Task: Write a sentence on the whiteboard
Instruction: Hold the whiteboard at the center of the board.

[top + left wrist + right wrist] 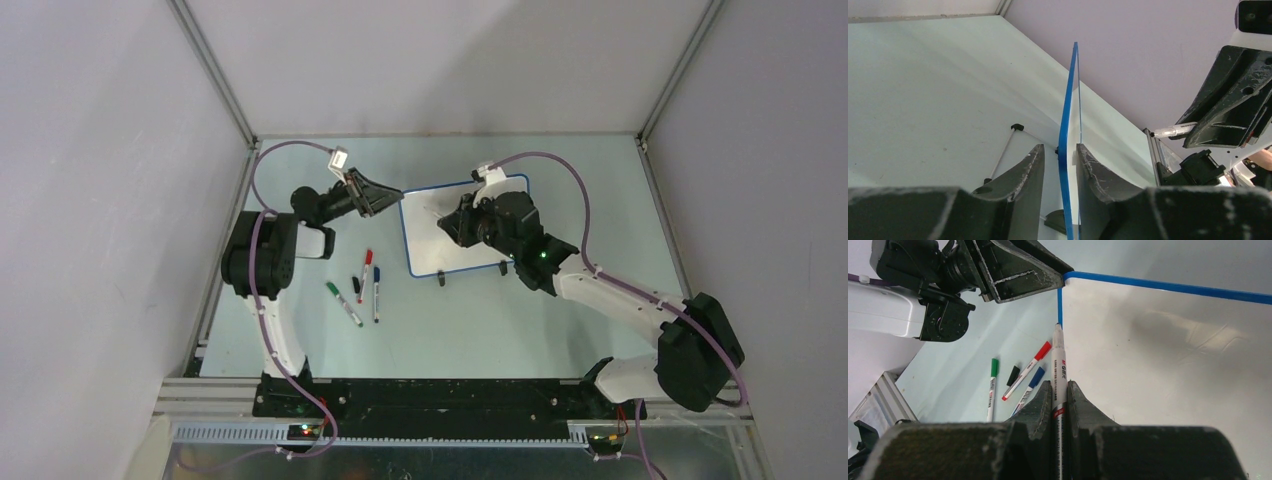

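Whiteboard [470, 250] sat on the table [560, 320], slightly skewed, its two black feet along the near edge. The left arm reached in from the board's left side, wrist turned so that the left gripper [1060, 150] straddled the blue rim at the board's far-left corner. Its fingers [1030, 172] stood narrow: one pad lay close against the white face, while a thin gap showed between the other and the rim, and I could not tell whether the board was actually clamped.

The right arm stretched from the board's right, elbow low, forearm crossing above the white surface. The right gripper [1059, 386] was closed tight on a marker [1059, 360], which ran straight out between the fingers, its uncapped tip over the board's white face, in from the left rim. The board surface seen from the right wrist was glossy white.

Left of the board, on the table, lay a red pen [365, 272], a blue pen [376, 295], a green pen [343, 303] and a black cap [356, 284], close together.
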### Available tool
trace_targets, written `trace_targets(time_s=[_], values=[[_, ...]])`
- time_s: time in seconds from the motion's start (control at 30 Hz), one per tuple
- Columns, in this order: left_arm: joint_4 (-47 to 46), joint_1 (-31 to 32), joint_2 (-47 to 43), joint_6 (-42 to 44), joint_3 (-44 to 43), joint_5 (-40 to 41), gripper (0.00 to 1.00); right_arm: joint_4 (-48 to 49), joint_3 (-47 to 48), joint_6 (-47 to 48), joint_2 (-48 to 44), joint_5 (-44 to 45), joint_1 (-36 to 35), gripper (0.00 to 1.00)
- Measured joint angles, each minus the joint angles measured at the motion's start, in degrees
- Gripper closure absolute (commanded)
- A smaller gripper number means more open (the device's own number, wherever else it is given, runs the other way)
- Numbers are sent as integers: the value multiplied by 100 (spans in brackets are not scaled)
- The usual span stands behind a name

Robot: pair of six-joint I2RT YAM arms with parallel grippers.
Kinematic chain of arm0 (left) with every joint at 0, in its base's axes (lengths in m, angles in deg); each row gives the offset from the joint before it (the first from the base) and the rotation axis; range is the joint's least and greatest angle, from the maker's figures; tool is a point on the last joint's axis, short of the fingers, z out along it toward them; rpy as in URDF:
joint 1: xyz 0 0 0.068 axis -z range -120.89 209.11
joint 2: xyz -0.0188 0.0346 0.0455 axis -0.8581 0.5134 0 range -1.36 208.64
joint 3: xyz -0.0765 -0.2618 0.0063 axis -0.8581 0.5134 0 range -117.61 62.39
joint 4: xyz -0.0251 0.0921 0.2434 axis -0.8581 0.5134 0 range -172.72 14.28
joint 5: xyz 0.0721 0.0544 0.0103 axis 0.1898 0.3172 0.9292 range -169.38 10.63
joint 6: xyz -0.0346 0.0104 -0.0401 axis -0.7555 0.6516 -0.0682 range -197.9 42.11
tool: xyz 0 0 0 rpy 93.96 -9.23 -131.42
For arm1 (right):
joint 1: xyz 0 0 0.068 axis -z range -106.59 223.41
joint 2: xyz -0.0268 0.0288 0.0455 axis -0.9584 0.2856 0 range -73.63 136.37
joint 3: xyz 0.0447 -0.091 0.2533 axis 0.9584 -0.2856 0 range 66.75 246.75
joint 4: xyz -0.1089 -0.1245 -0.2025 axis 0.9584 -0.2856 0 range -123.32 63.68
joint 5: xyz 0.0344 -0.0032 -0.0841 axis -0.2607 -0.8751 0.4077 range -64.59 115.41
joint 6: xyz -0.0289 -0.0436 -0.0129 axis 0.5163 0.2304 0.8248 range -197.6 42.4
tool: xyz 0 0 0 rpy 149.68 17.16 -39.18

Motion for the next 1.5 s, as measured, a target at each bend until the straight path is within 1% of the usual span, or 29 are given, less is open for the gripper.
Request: trace_targets(time_s=[0.33, 0.47, 0.6, 0.63, 0.73, 0.77, 0.83, 0.9, 1.23, 1.3, 1.33, 1.37, 1.43, 1.5], values=[[-2, 48, 24, 2, -9, -133, 64, 96, 0, 79, 72, 66, -66, 100], [0, 50, 66, 2, -9, -186, 67, 116, 0, 85, 140, 98, -90, 100], [-2, 55, 72, 4, -9, -201, 76, 111, 0, 94, 181, 151, -120, 100], [0, 59, 72, 4, -9, -205, 80, 109, 0, 98, 181, 155, -122, 100], [-2, 66, 74, 4, -9, -210, 89, 114, 0, 105, 181, 236, -140, 100], [0, 66, 72, 2, -9, -212, 93, 111, 0, 107, 181, 258, -140, 100], [0, 66, 72, 0, -9, -214, 98, 114, 0, 107, 181, 308, -146, 100], [2, 66, 72, -4, -9, -210, 100, 111, 0, 107, 181, 356, -149, 100], [2, 66, 72, -20, -9, -203, 100, 85, 0, 107, 181, 525, -149, 100], [2, 66, 72, -35, -9, -201, 95, 85, 0, 107, 184, 535, -149, 100], [2, 66, 72, -44, -9, -201, 87, 87, 0, 105, 186, 544, -151, 100], [2, 66, 72, -44, -9, -199, 86, 92, 0, 105, 192, 549, -155, 100], [0, 66, 72, -39, -9, -197, 86, 92, 0, 101, 214, 577, -170, 100], [0, 63, 72, -33, -9, -192, 90, 81, 11, 101, 254, 651, -212, 100]])
